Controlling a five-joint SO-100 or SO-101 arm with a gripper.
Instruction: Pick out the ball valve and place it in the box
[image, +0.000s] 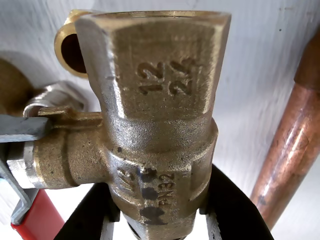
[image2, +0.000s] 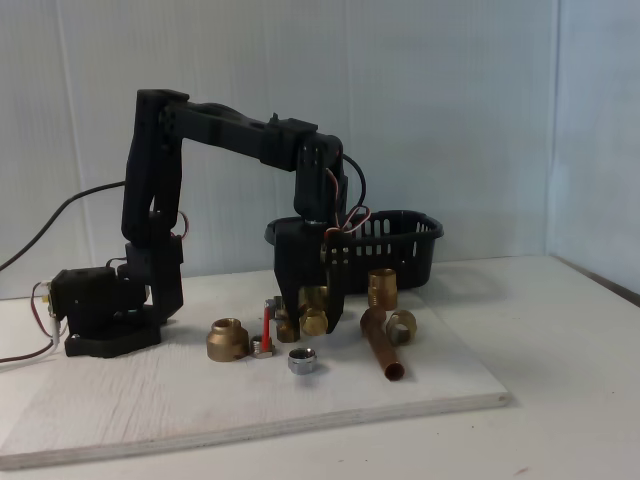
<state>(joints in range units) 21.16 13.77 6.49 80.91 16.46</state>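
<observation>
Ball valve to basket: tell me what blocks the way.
Nothing visible blocks it. The gripper is already around the ball valve, and the basket sits just behind and right in the fixed view. Its rim must be cleared, so lift first.

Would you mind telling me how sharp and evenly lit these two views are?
Wrist view: the valve is sharp, its stamped numbers readable; the copper pipe beside it is slightly soft. Fixed view: soft, even light, faint shadows under the fittings, no glare.
</observation>
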